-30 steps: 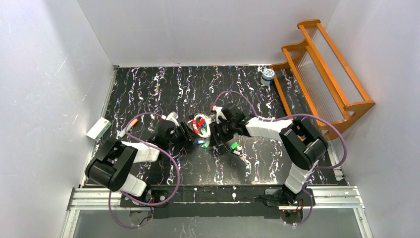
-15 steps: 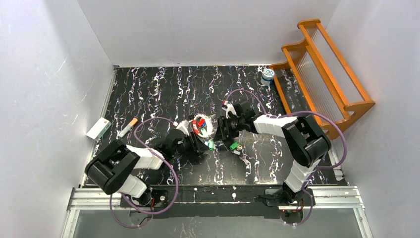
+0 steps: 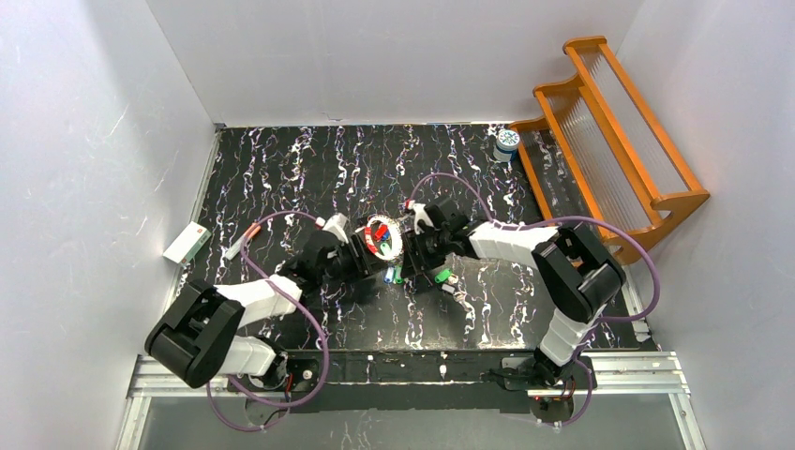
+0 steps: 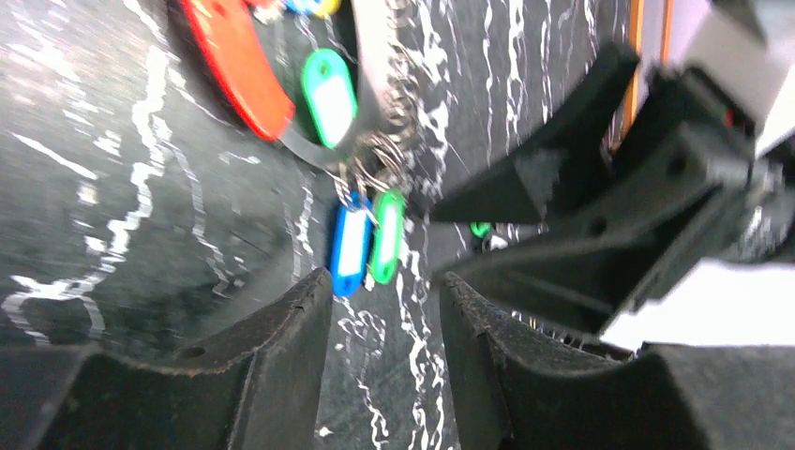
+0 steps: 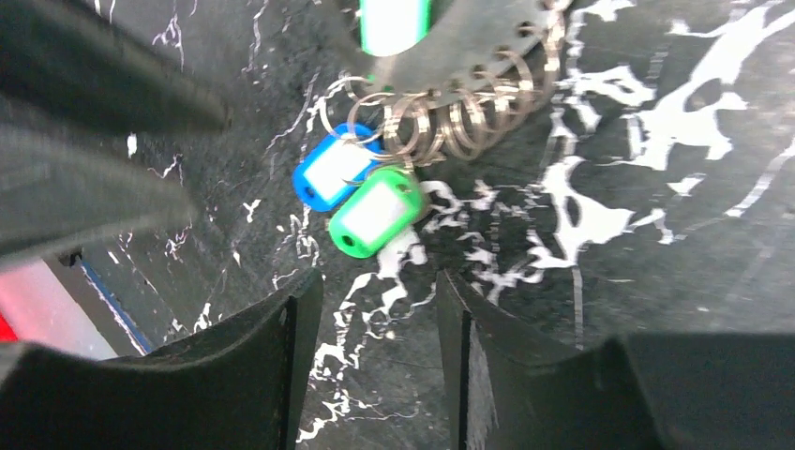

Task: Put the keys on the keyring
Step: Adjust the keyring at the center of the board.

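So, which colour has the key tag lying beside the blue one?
Green plastic tag; right wrist view shows it best.

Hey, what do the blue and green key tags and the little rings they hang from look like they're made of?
Blue key tag and green key tag: likely plastic, glossy solid colour with a white paper-like insert. Small rings: seemingly metal, silvery with bright glints, thin wire coils.
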